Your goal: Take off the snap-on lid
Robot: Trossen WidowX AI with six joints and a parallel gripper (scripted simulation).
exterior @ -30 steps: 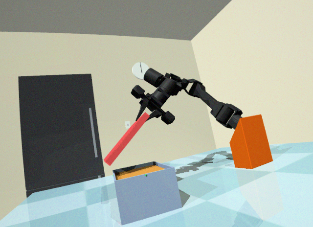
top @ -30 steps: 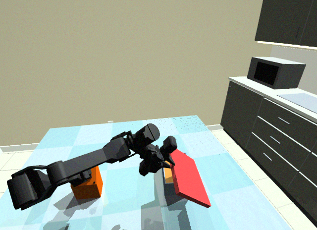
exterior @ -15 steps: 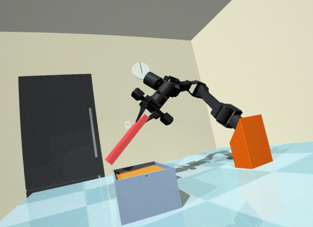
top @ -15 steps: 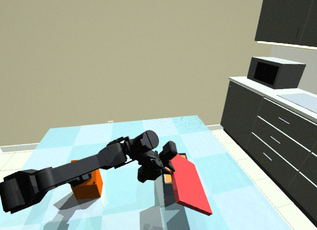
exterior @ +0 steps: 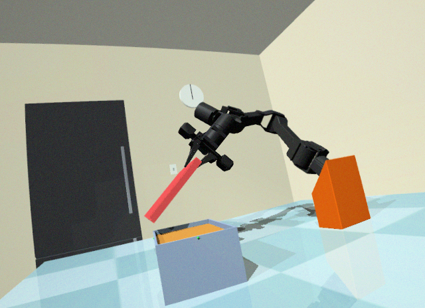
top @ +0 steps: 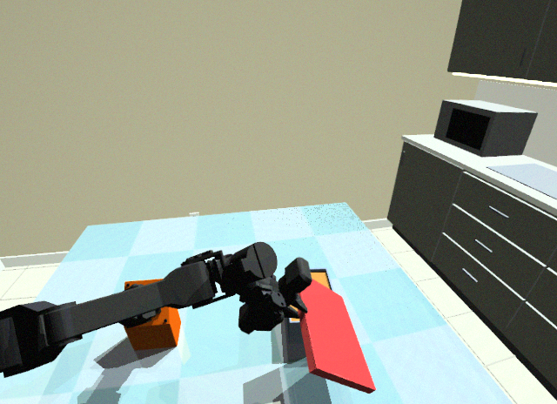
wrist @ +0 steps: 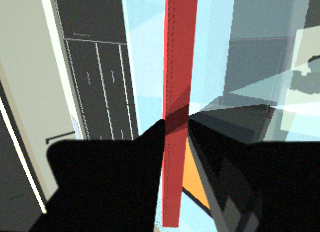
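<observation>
End effector [top: 300, 313] [exterior: 192, 165] [wrist: 175, 124]: clamped on the red lid [top: 335, 337] [exterior: 173, 190] [wrist: 181, 42] by one edge, one finger on each face. Lid is off the box and in the air, steeply tilted. In the exterior view it slopes down toward 7 o'clock from the grip; in the top view it runs toward 5 o'clock. Not laid on the bench [top: 405, 346] [exterior: 85, 273] [wrist: 145, 82] at this point.

Storage box [top: 294, 343] [exterior: 202, 270] [wrist: 198, 201]: upright on the bench, open top, orange inside. Exterior view puts it at 6 o'clock from the end effector, with a gap under the lid's low end. Small green dot [exterior: 198, 237] near its top edge. Top view: lid hides part of the box.

Orange block [top: 152, 337] [exterior: 346, 191]: on the bench, well apart from the box, at 9 o'clock of it in the top view, 2 o'clock in the exterior. Black arm [top: 121, 307] [exterior: 286, 135] passes above the block in the top view.
</observation>
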